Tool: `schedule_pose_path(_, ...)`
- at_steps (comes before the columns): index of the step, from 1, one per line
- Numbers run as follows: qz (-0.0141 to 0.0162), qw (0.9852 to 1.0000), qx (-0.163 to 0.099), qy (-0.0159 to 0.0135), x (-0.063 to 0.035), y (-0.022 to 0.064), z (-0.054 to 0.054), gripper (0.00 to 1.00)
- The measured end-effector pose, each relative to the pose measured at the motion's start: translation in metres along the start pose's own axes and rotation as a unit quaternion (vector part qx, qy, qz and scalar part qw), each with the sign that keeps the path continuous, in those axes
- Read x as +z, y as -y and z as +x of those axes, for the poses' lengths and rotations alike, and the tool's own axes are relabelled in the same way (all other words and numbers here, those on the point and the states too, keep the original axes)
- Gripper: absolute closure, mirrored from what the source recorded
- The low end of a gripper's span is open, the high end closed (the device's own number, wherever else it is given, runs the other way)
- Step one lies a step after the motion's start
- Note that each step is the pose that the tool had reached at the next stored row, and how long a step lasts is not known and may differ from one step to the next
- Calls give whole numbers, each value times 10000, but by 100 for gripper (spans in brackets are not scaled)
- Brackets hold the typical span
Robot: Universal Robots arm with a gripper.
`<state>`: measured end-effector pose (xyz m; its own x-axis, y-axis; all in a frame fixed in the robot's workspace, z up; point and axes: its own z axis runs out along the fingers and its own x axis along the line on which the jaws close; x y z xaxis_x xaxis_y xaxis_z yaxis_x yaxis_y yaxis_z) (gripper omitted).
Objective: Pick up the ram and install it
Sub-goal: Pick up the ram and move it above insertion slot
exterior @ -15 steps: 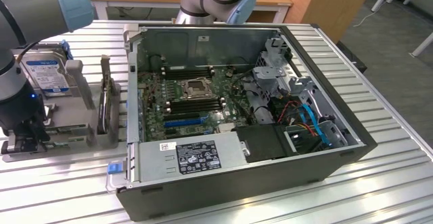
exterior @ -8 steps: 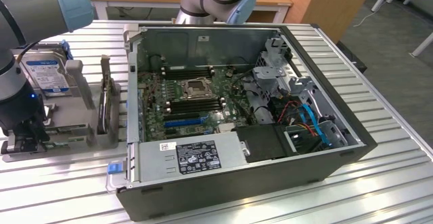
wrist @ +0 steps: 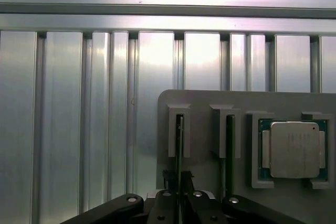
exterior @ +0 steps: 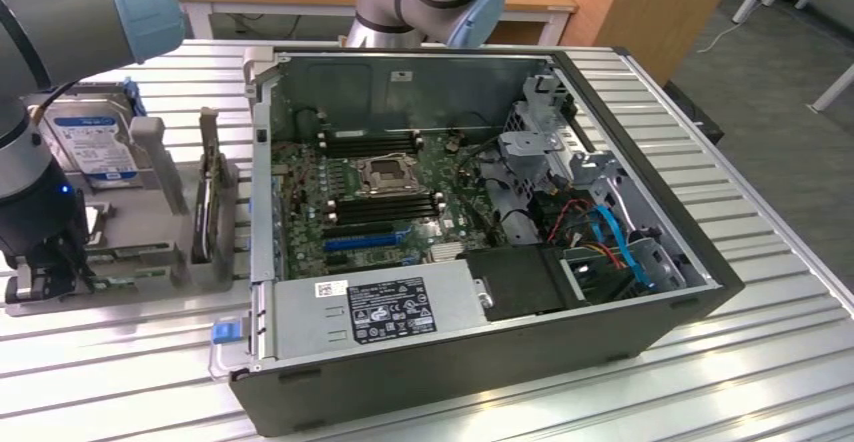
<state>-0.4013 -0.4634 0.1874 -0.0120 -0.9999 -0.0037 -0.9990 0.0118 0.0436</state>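
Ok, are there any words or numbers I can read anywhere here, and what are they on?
No text here can be read.
Black label on the power supply: print too small to read.
White sticker beside it: marks too small to read.
Blue-white label on the hard drive: too blurred to read.
Processor lid: faint print, unreadable.

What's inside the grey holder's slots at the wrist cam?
A ram stands edge-on in each of two slots of the grey holder; a CPU sits in its recess. The gripper covers one end of the left ram.
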Motion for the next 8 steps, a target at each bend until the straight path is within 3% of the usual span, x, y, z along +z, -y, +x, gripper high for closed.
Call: schedule_pose_path(8, 0, 10000, 0, 0, 0, 0, 0, 86)
